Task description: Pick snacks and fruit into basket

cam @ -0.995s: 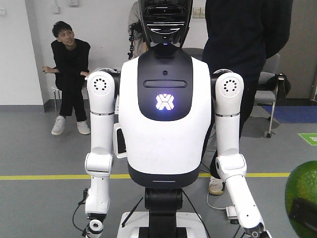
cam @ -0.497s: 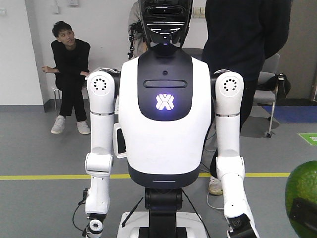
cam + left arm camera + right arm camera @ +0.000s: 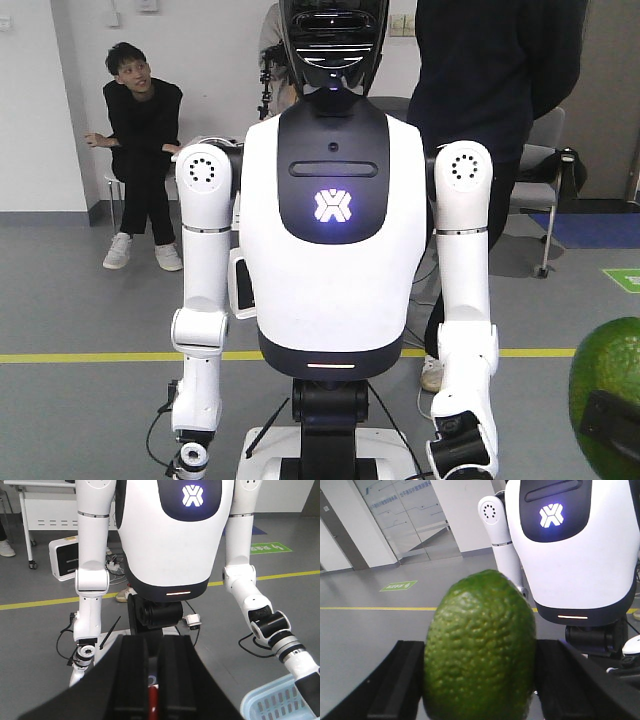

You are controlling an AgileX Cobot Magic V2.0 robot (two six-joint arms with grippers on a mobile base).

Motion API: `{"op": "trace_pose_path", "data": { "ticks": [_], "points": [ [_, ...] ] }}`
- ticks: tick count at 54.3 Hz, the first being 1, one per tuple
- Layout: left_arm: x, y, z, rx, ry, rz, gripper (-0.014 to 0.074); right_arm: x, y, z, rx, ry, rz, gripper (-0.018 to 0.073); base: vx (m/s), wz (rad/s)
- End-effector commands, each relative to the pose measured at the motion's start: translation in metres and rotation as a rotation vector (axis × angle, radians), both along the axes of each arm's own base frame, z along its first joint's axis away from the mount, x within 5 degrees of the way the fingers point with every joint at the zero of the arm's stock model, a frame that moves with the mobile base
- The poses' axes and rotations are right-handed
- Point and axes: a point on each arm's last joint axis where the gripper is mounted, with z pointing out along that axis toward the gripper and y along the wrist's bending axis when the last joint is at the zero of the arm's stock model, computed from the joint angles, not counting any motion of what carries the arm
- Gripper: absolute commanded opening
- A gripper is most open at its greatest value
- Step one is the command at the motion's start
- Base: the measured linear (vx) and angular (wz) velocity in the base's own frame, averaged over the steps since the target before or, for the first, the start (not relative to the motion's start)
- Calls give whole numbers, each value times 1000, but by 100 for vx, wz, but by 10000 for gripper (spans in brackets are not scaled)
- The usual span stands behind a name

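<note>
From the front, a white humanoid robot (image 3: 335, 240) stands on a grey floor; a seated man (image 3: 140, 150) watches at left. The bumpy green fruit (image 3: 607, 398) fills the lower right corner.

In the left wrist view, the left gripper (image 3: 154, 680) has its black jaws nearly together, with something red and blue between them; whether it is gripped cannot be told. The blue basket (image 3: 272, 705) sits lower right.

In the right wrist view, the right gripper (image 3: 480, 680) clamps the fruit (image 3: 480, 647) between its black jaws.
</note>
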Motion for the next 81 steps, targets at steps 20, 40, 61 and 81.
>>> {"op": "trace_pose_path", "data": {
  "ticks": [20,40,61,81],
  "points": [
    [0,0,16,-45,-106,6,-9,3,22,3,-108,-72,304,-8,0,0],
    [0,0,16,-45,-106,6,-9,17,33,-15,-183,32,485,-8,0,0],
    [0,0,16,-46,-110,7,-9,29,35,-32,-264,120,563,-8,0,0],
    [0,0,16,-47,-112,7,-9,57,23,-39,-276,170,306,-8,0,0]
  ]
}}
